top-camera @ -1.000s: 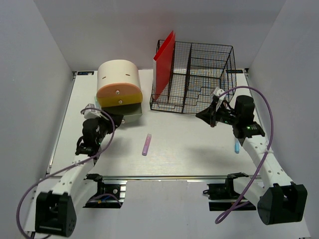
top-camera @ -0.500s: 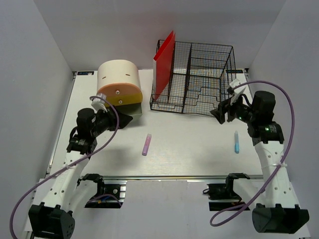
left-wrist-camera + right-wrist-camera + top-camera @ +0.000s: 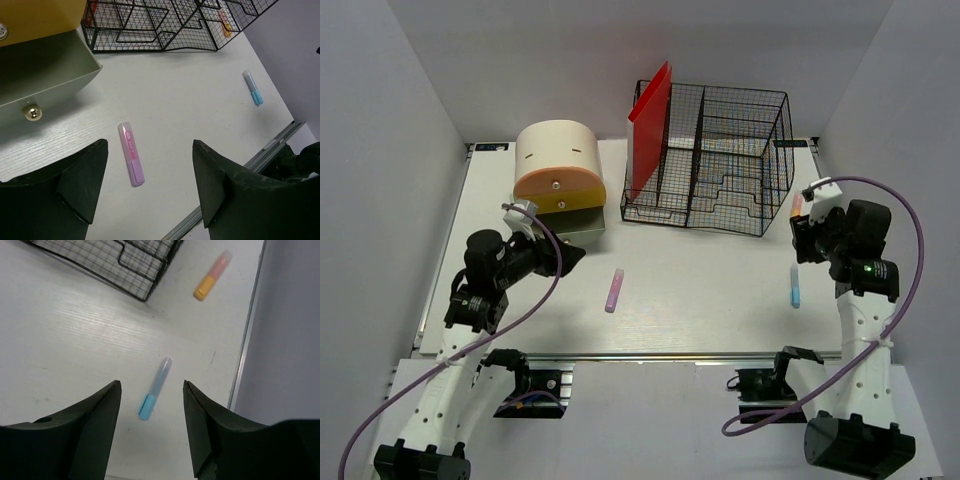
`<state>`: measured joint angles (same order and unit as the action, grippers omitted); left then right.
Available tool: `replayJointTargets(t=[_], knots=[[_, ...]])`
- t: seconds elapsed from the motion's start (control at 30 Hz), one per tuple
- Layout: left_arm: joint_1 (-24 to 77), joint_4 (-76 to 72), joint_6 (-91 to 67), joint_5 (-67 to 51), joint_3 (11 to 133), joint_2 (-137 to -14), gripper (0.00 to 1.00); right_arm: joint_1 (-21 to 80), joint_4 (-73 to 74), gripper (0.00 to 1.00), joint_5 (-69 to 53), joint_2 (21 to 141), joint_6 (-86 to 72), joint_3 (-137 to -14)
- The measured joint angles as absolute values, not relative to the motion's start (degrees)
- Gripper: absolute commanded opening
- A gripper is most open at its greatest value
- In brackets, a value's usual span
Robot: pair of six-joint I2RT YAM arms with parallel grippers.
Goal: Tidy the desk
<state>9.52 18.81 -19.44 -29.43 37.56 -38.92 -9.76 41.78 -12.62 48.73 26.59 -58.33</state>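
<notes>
The white desk [image 3: 705, 275] carries three highlighters. A pink one [image 3: 613, 290] [image 3: 131, 161] lies near the middle front. My left gripper [image 3: 568, 258] [image 3: 150, 146] hovers open to its left, with nothing between the fingers. A blue highlighter [image 3: 795, 286] [image 3: 155, 388] lies at the right front, and in the right wrist view it sits below and between the fingers of my open, empty right gripper [image 3: 804, 238] [image 3: 151, 383]. An orange highlighter [image 3: 796, 206] [image 3: 212, 275] lies by the basket's right corner.
A black wire basket [image 3: 720, 150] stands at the back with a red board [image 3: 648, 125] leaning in its left side. The cream-and-orange drawer box [image 3: 558, 165] at back left has its grey drawer [image 3: 45, 75] pulled open. A metal rail [image 3: 650, 355] runs along the front edge.
My right arm swung right, away from the basket's front, to above the blue highlighter, and its jaws opened. My left gripper drew back from the drawer and now points toward the pink highlighter.
</notes>
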Motion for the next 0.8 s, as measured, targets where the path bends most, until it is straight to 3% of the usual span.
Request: replayJointTargets(t=[0.23,0.53,0.67,0.8], knots=[[9.5,19.4,-18.5,-29.8,37.6,-38.6,0.79,-14.4,38.9,0.55,-9.6,56.7,25.2,-54.5],[9.5,19.7,-18.2,-29.8,37.6,-38.0,0.79,-19.4,37.3,0.8,-12.5,74.7,25.8,-54.4],[9.5,19.8,-18.1,-29.8,37.6,-38.1,0.79,-19.9,36.7,0.8,-14.0,78.5,28.2,-52.7],[9.5,20.1,-18.0,-29.8,37.6,-38.1,0.79,-20.0,35.5,0.7,-14.3,82.2,29.3,-50.6]])
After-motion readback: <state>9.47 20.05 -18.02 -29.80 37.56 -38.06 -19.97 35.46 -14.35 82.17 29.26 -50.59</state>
